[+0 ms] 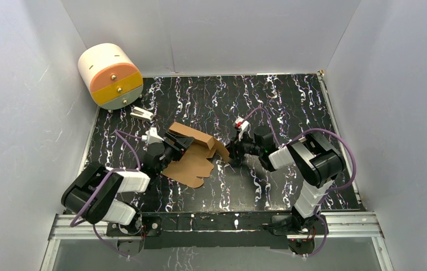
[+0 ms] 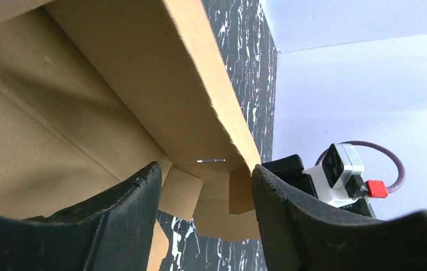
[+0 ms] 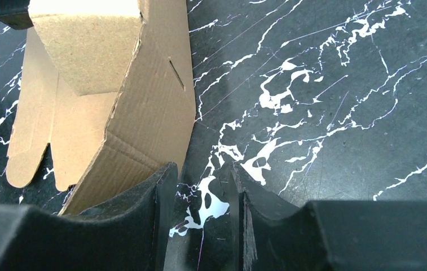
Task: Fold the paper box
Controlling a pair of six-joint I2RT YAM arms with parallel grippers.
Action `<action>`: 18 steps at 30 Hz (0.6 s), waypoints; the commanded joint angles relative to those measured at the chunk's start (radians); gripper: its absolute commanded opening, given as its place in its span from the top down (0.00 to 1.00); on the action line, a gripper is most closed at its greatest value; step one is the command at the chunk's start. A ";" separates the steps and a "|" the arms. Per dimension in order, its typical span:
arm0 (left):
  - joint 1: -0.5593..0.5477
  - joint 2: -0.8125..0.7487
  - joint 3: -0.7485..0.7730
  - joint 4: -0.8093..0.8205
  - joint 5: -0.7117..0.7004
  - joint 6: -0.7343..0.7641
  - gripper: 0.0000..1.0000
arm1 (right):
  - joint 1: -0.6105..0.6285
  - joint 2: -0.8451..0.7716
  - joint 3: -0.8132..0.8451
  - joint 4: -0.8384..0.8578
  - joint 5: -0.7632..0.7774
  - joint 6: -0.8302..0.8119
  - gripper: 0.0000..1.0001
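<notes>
- The box point(image 1: 191, 157) sits half-folded in the middle of the table point(image 1: 295, 107), with one panel raised.
- My left gripper point(image 2: 202, 183) is at its left side, jaws apart, clamping nothing.
- My right gripper point(image 3: 202, 178) is at its right edge, partly open and empty.

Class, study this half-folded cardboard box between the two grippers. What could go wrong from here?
1. The right gripper stands open beside the paper box, holding nothing, so it may slide when pushed.
2. The left gripper is open too; the raised panel could spring back flat.
</notes>
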 commanded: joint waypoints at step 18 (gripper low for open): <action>0.095 0.212 0.046 0.328 0.121 -0.228 0.54 | 0.023 -0.018 -0.019 0.091 0.010 -0.031 0.53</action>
